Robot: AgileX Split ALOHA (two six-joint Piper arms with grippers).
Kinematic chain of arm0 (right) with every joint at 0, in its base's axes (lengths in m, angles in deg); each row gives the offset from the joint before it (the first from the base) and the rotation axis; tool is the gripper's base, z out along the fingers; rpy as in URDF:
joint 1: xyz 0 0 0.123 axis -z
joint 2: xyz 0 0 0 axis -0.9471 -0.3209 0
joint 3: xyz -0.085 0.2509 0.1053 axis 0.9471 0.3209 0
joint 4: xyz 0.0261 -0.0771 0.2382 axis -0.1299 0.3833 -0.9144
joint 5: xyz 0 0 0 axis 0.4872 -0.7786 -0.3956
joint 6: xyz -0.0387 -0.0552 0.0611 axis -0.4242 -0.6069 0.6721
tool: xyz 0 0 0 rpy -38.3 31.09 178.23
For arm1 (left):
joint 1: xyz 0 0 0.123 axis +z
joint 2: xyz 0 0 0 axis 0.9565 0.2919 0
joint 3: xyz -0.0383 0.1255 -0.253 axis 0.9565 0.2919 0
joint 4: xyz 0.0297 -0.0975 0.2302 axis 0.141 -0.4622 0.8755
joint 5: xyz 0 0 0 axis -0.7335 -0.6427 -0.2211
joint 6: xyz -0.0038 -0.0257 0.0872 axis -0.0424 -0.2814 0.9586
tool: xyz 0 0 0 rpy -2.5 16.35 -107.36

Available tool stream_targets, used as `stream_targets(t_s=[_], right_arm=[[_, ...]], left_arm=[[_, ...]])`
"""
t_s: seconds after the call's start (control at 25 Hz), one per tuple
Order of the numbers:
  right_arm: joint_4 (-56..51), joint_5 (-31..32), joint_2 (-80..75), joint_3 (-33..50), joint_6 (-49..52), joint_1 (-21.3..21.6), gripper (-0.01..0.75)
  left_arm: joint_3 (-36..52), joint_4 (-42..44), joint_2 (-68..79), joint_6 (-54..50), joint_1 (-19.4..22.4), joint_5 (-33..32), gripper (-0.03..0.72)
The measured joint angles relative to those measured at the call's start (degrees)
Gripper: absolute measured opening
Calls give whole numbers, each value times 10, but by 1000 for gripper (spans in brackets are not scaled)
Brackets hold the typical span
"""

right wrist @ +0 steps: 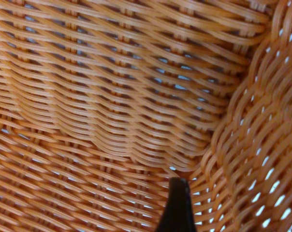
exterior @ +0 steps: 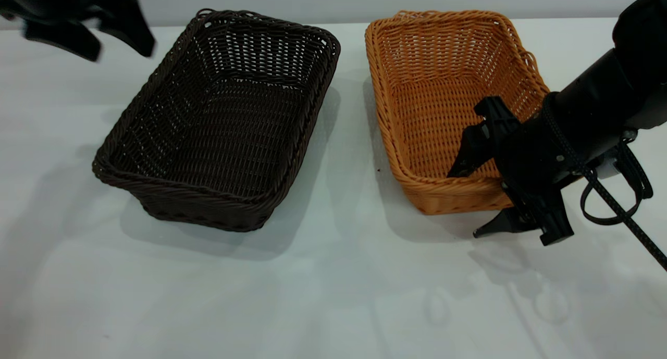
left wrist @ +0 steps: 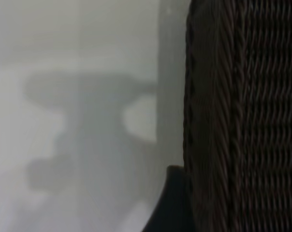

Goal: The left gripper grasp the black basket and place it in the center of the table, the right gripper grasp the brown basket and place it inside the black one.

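The black basket (exterior: 224, 124) stands on the table (exterior: 333, 286) left of middle, and the brown basket (exterior: 432, 88) stands beside it on the right. The left gripper (exterior: 123, 54) hangs open and empty above the table, off the black basket's far left corner. The left wrist view shows that basket's braided rim (left wrist: 209, 106) close by, with one finger (left wrist: 170, 203) just outside it. The right gripper (exterior: 464, 205) is open and straddles the brown basket's near right wall, one finger inside and one outside. The right wrist view shows the inner finger (right wrist: 177, 208) against the orange weave (right wrist: 112, 96).
A pale wall runs along the table's far edge (exterior: 354, 21). The right arm's looping black cable (exterior: 615, 197) hangs just right of the brown basket. A gap of bare table (exterior: 354, 140) separates the two baskets.
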Motion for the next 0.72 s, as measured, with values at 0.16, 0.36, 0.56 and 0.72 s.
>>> stream_targets(t_s=[0.16,0.36,0.56,0.72], right_arm=[[0,1,0,0,0,0,545],[0,-4,0,-2,0,0,528],[0,-11,0,-2,0,0,349],[-2,-13,0,-2,1,0,169]], left_arm=[[-46,0,68,4,-20,-2,590],[-56,0,123,11,-35,3,561],[-56,2,139,12,-35,7,340],[-57,0,139,11,-35,19,95]])
